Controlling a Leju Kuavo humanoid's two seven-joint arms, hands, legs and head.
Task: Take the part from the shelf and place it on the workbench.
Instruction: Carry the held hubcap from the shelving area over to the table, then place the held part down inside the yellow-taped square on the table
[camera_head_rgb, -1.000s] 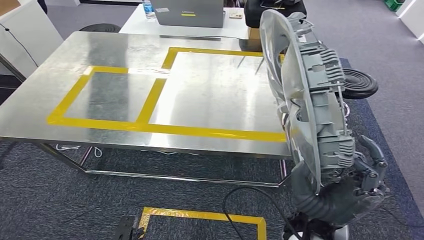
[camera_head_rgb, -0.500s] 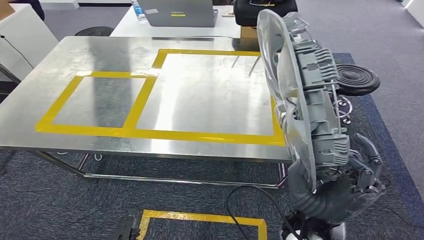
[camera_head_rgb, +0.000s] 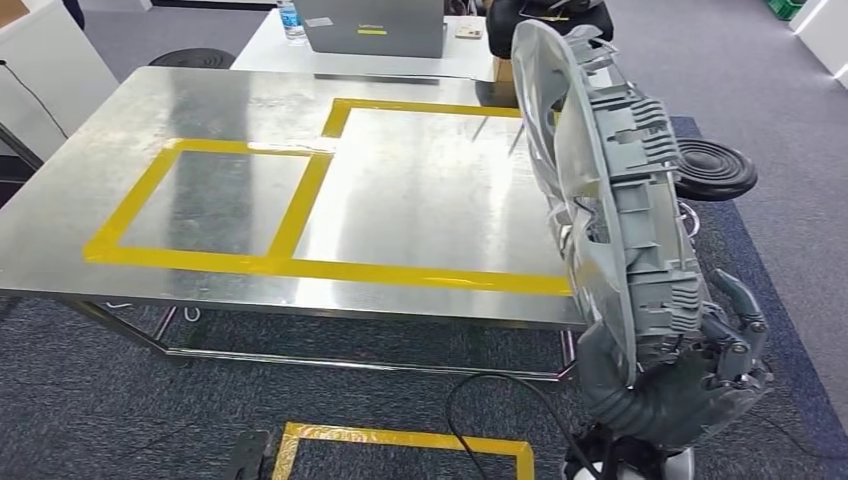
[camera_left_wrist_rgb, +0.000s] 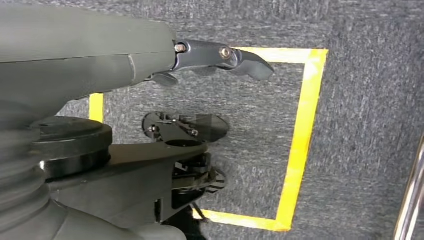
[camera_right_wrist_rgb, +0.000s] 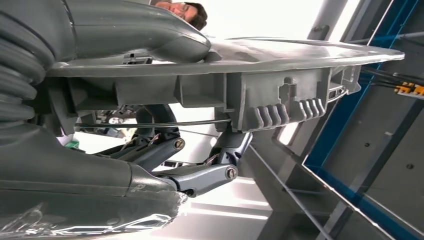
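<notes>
Part (camera_head_rgb: 610, 190): large grey moulded plastic piece, standing on edge, upright and slightly tilted, at the right end of the workbench (camera_head_rgb: 200, 110). Lower end seated in the right hand (camera_head_rgb: 690, 375); upper end rising past the workbench's far right corner. Smooth curved face turned toward the workbench, ribbed and finned back turned away from it. Overlaps the workbench's right edge in the head view; whether over the metal top or just off it, cannot tell. Not resting on the workbench.

Right hand: below the workbench's near right corner, clamped on the part's lower end. Seen from the right wrist, thick grey thumb (camera_right_wrist_rgb: 150, 35) pressed on the part's (camera_right_wrist_rgb: 280, 55) smooth face, darker fingers (camera_right_wrist_rgb: 205, 177) curled up against the ribbed underside, the piece caught between them.

Left hand (camera_left_wrist_rgb: 150, 55): seen from the left wrist, hanging over grey carpet with yellow floor tape (camera_left_wrist_rgb: 300, 135) beside a metal leg of the workbench. Holds nothing visible, touches nothing; 1 dark fingertip (camera_left_wrist_rgb: 245, 60) extended. How far apart the rest lie, cannot tell.

Workbench: bare metal top marked with yellow tape (camera_head_rgb: 300, 200) into 2 rectangles, the larger one nearest the part. Behind the workbench, a white table with a grey laptop (camera_head_rgb: 375, 25). Beyond the workbench's right edge, a black round stool seat on a chrome base.
</notes>
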